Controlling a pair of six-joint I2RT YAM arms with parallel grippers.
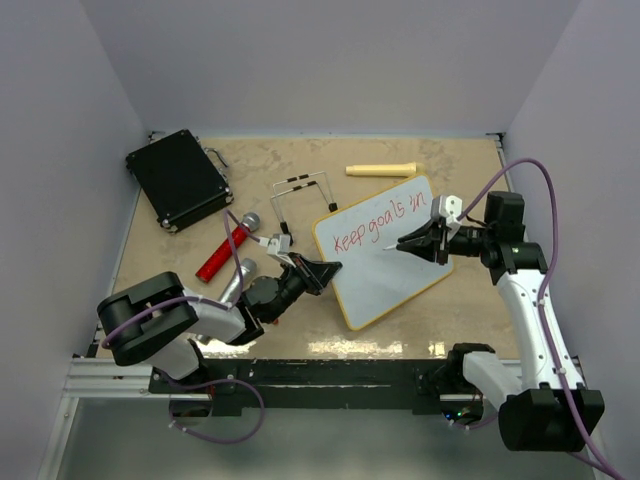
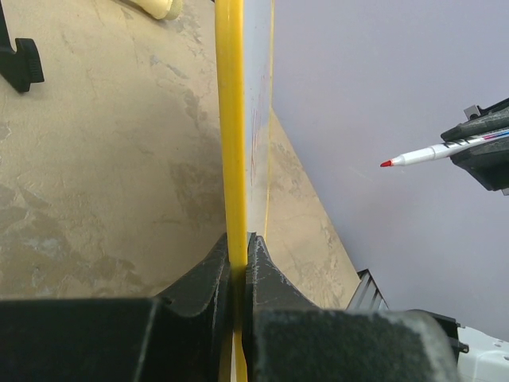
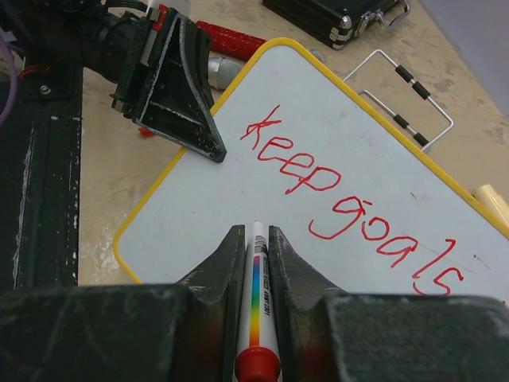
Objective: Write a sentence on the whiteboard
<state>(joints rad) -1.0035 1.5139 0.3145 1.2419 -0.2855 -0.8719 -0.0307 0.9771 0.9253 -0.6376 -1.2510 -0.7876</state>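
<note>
The whiteboard [image 1: 395, 285] with its yellow frame lies slanted at mid-table, and the sentence [image 1: 380, 222] on it reads "Keep goals in" in red. My left gripper [image 1: 325, 270] is shut on the board's left edge; the left wrist view shows the yellow rim [image 2: 231, 119] pinched between the fingers of that gripper [image 2: 238, 239]. My right gripper [image 3: 255, 231] is shut on a white marker [image 3: 256, 302] with a rainbow stripe. It points at the blank board [image 3: 183, 215] below the sentence [image 3: 342, 191]. The red tip of the marker [image 2: 429, 153] hangs clear of the board surface.
A black case [image 1: 178, 178] sits at the back left. A red-handled tool [image 1: 225, 252] and a silver cylinder [image 1: 240, 278] lie left of the board. A wire stand [image 1: 305, 190] and a cream cylinder [image 1: 383, 169] lie behind it.
</note>
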